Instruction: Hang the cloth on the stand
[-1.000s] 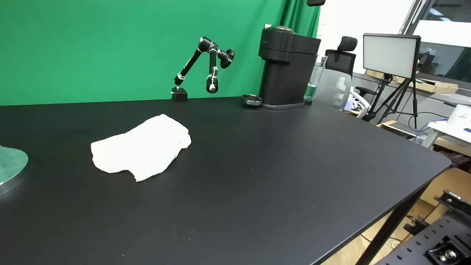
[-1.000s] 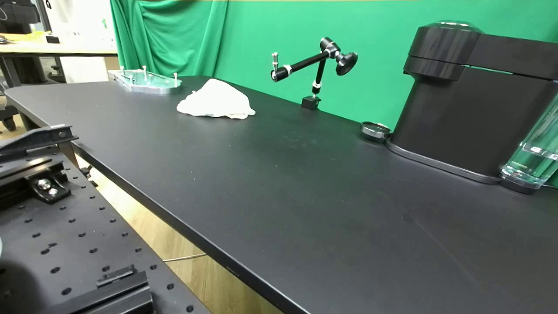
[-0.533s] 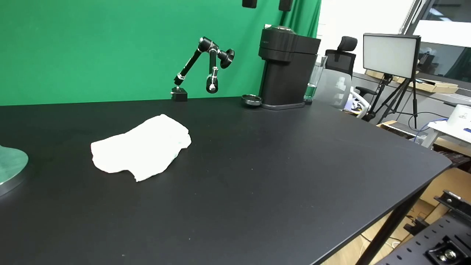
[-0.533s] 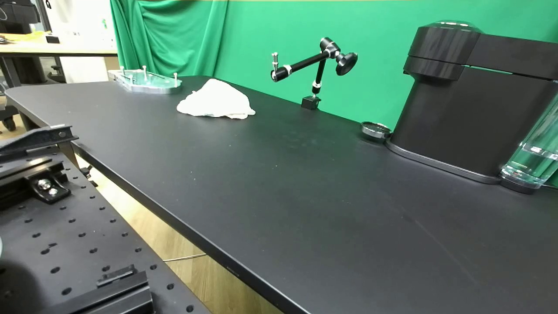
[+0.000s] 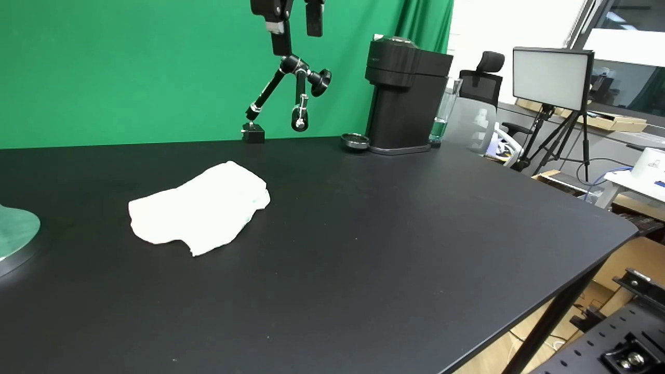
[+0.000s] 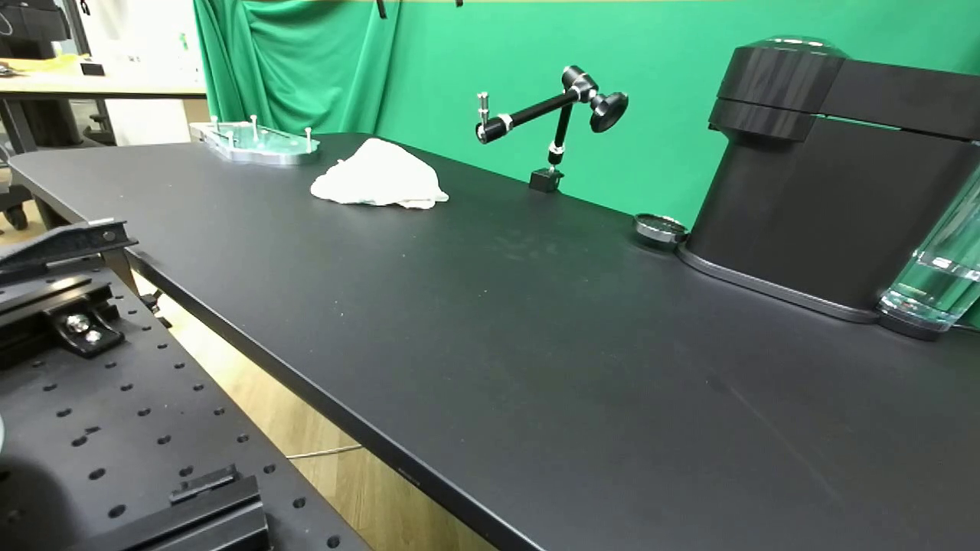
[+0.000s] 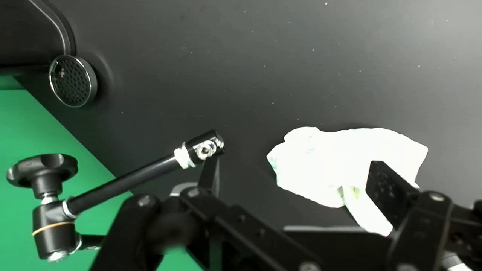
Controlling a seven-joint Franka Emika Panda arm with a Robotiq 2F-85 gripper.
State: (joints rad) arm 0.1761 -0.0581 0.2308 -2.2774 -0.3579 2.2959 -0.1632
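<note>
Greenish see-through slab [image 6: 256,151] at the left end of the black surface [image 5: 363,249], with little pegs [image 6: 254,128] poking up from it. Moving right, the white cloth [image 5: 200,208] lies crumpled on the surface, between that slab and the stand [image 5: 270,88] in both exterior views. The stand's a black jointed thing on a small block foot [image 5: 253,133], bent at an elbow [image 5: 292,63] up top, chunky knob [image 5: 319,82] out to the right.

Arm-wise, in an exterior view the claw [image 5: 298,45] hangs in from the top edge above the stand, pointing down, with the fingers [image 5: 314,19] spread wide. One finger ends lower in the frame and lines up with the elbow, but I'd call that overlap, because in an exterior view the fingertips [image 6: 381,9] just peek in up top, well apart from the stand. The wrist view has the claw along the bottom, one finger crossing in front of the stand's end and the other in front of the cloth. How the arm bends higher up I can't tell, it's out of frame.

Further right, a shallow round dish [image 5: 355,141] up against a bulky black machine [image 5: 408,98], a clear tank [image 5: 441,114] on its far side, then a chair [image 5: 480,87] and a screen [image 5: 552,78] past the surface.
</note>
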